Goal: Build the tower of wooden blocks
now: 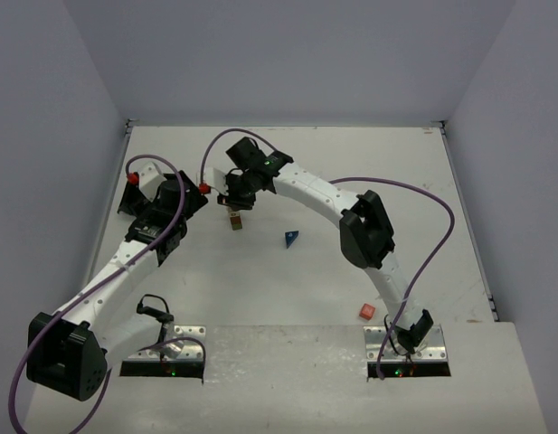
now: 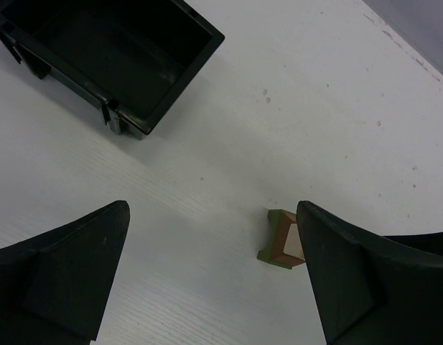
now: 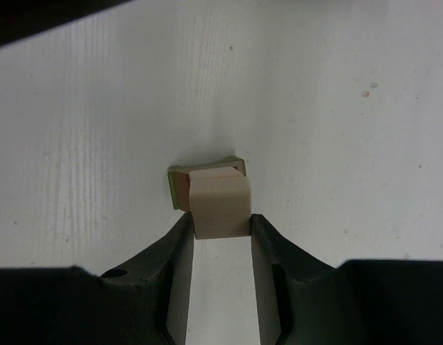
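Observation:
An olive-green oblong [image 3: 176, 180] lies on the table with a reddish-brown block [image 3: 215, 171] on top of it; the pair also shows in the top view [image 1: 234, 221]. My right gripper [image 3: 221, 224] is opening around a tan cube [image 3: 221, 205], right over the reddish-brown block; whether the two touch I cannot tell. The blue wedge [image 1: 290, 239] lies on the table right of the stack. The red cube [image 1: 367, 311] sits near the right arm's base. My left gripper [image 2: 212, 215] is wide open and holds nothing, with the stack [image 2: 278, 237] just beside its right finger [image 2: 350, 273].
A black square tray [image 2: 199, 43] stands on the table ahead and to the left of my left gripper. Purple cables loop over both arms [image 1: 414, 194]. Grey walls close in the table's left, back and right edges.

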`<act>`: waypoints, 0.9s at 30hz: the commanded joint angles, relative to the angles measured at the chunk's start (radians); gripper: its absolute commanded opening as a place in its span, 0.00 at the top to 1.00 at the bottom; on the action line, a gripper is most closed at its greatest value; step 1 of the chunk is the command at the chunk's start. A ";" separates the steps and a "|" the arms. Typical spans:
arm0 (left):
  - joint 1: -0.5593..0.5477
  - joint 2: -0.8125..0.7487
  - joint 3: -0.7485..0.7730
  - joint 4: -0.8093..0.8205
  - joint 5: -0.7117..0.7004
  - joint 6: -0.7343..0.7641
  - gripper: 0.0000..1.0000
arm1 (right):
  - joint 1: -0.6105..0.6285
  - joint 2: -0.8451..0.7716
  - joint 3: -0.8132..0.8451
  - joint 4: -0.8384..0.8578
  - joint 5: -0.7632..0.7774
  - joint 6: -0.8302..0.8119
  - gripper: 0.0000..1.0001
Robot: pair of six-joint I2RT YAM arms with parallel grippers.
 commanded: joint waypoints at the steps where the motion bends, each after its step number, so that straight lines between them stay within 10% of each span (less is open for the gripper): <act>1: 0.001 -0.008 0.033 0.063 0.012 0.000 0.00 | 0.014 0.007 0.052 0.000 0.038 0.014 0.65; 27: 0.001 0.007 0.035 0.071 0.028 0.003 0.00 | 0.024 0.007 0.055 0.017 0.058 0.025 0.56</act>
